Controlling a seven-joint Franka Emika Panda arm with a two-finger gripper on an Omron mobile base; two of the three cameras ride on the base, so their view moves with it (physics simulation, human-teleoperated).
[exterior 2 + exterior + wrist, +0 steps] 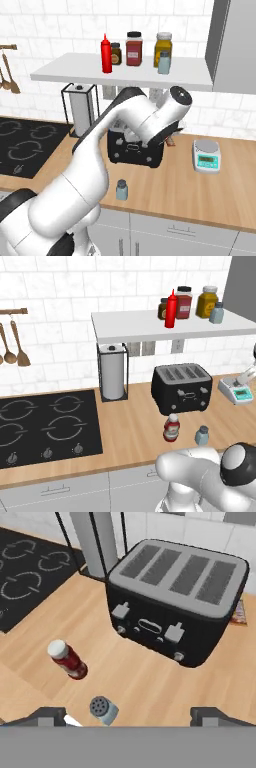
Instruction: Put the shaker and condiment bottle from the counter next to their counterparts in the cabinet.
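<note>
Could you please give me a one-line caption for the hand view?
Open hand above the shaker and condiment bottle before the toaster.

The white arm [125, 130] rises from the base, bends at a dark-capped elbow and reaches forward and down over the tabletop [150, 687]. Its hand [130, 714] points downward, the two dark fingertips [50, 714] spread wide apart, holding nothing.

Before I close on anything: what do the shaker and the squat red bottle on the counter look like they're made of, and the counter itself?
Shaker: pale blue-grey, slightly see-through body, probably glass or clear plastic; grey perforated cap, metal or plastic.
Condiment bottle: glossy red body with white cap and label band, likely plastic, though the render leaves it open.
Counter: light-brown planks with visible grain, looks like matte wood.
</note>
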